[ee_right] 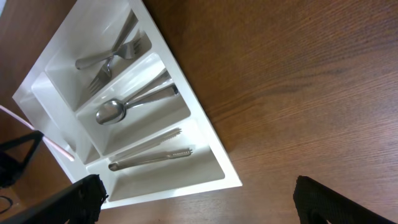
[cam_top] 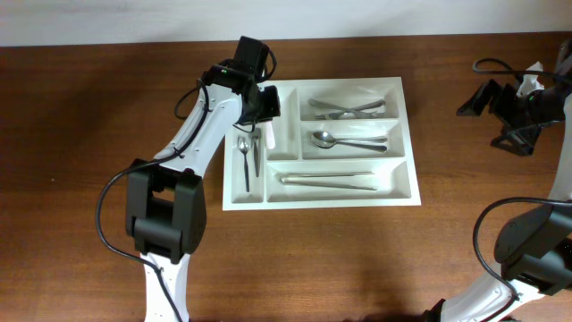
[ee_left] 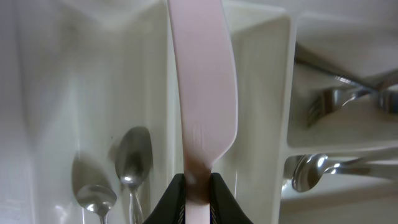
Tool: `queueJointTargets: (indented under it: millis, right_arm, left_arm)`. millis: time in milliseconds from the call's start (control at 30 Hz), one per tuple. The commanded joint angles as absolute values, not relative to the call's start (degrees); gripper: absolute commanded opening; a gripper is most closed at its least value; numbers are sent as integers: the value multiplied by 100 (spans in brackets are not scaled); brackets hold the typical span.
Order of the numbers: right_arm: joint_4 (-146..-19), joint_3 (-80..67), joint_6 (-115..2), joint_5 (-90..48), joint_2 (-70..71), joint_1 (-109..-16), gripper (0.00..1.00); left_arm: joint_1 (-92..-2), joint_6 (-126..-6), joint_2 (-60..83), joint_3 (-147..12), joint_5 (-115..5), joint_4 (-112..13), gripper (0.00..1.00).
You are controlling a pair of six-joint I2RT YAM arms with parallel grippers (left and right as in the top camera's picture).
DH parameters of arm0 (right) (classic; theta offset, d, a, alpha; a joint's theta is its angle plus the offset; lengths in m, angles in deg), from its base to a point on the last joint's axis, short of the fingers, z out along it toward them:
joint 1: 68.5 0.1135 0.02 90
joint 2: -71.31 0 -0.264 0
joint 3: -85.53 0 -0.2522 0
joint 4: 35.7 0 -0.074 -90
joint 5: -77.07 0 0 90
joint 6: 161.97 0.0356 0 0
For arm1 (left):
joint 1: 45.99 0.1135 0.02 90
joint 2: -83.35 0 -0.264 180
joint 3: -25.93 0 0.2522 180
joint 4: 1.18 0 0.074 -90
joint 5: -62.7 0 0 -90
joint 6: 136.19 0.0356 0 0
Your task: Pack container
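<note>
Fingers of the left gripper pinch a pale knife over the narrow slots of the container, we see overhead. Left wrist shows us teaspoons lower left of the knife. Right wrist: right gripper gapes, container upper left.

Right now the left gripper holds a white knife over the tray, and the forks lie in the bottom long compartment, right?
Not quite. The forks lie in the top long compartment of the tray, as the overhead view shows; the bottom one holds long metal pieces. The left gripper does hold the white knife.
</note>
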State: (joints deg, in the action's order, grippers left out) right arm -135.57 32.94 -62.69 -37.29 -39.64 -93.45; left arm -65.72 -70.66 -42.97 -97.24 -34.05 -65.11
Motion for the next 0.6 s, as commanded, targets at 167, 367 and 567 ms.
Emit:
queueJointTargets:
  millis: [167, 367, 567]
  right_arm:
    - [-13561, 3281, -6221, -3920, -3975, -9288, 99]
    - [-13419, 3298, -6621, -4827, -3967, -9281, 99]
    - [-13349, 3963, -7521, -6005, -3949, -9076, 99]
  left_arm:
    - [-6620, -6634, -4581, -9844, -3778, -6647, 46]
    - [-6358, -6161, -4336, -11208, -3796, -7418, 99]
    - [-5844, -5676, -3919, -12622, -3009, -8535, 99]
